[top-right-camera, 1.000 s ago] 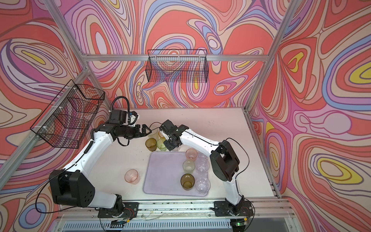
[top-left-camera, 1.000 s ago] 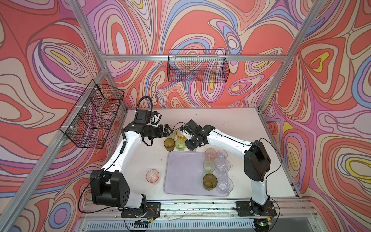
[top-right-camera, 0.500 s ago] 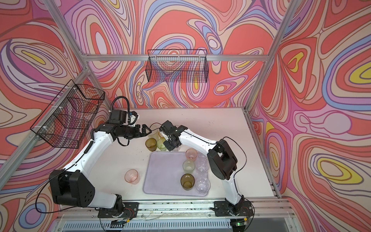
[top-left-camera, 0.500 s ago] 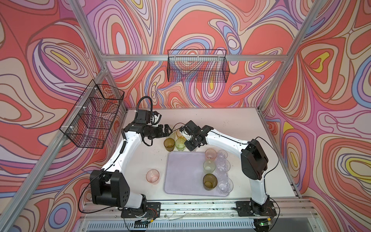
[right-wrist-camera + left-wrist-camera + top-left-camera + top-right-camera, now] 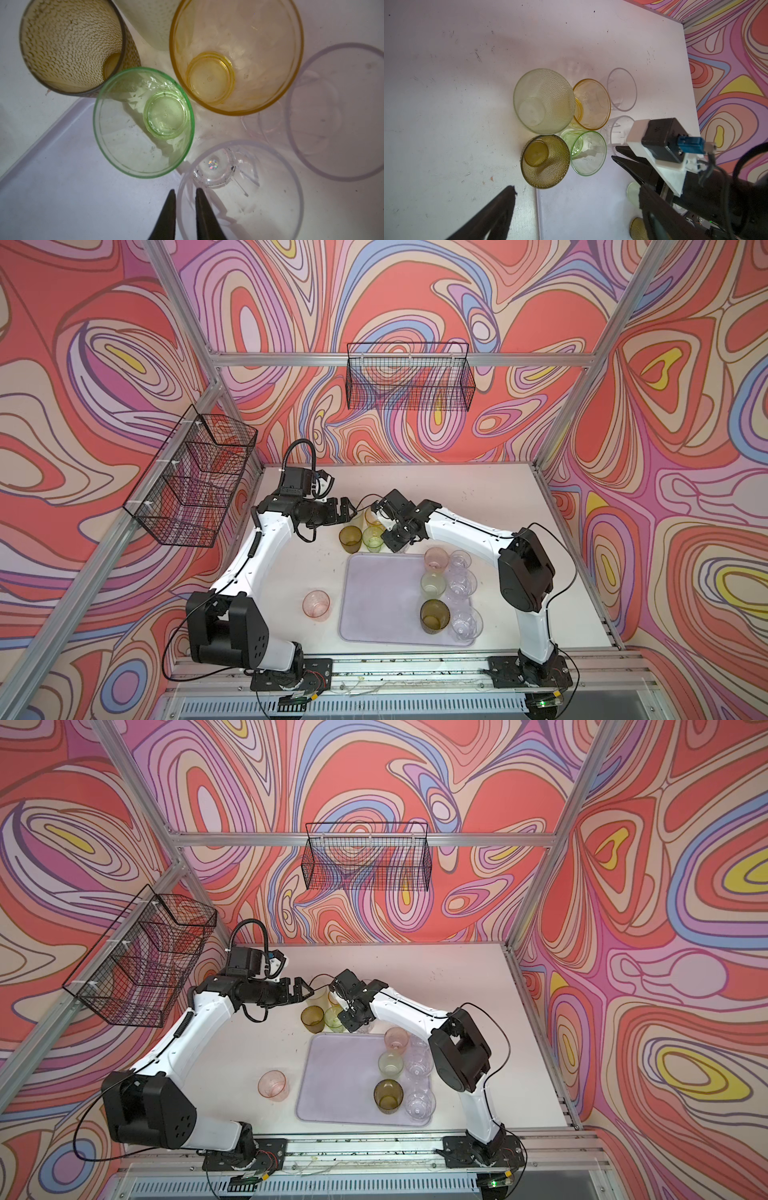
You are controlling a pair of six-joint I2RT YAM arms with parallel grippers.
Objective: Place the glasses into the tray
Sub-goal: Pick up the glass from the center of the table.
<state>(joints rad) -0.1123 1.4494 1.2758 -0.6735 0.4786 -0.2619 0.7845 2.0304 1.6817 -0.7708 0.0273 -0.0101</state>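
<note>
**Jaws either side of a rim, grip unclear**

Our right gripper point(image 5: 185, 190) has its jaws nearly together, one inside and one outside the rim of the clear glass point(image 5: 259, 207). We can't tell if it's clamped. That glass sits beside the green glass point(image 5: 143, 124), just off the tray point(image 5: 374, 605). The left gripper point(image 5: 350, 512) hangs wide open and empty. Six glasses point(image 5: 434, 585) stand in the tray

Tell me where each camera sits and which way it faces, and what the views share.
Top view: high above the robot's bases, looking down and back over the tray; both arms whole.
Top view: alongside, same aim, tray and arms.
Left wrist: on the left arm, looking down at the olive-brown glass and green glass; left gripper spread wide, right arm's wrist intruding.
Right wrist: on the right arm, looking down; right gripper straddles the clear glass rim.
Shared: both wrist views show those two glasses and the amber glass.
</note>
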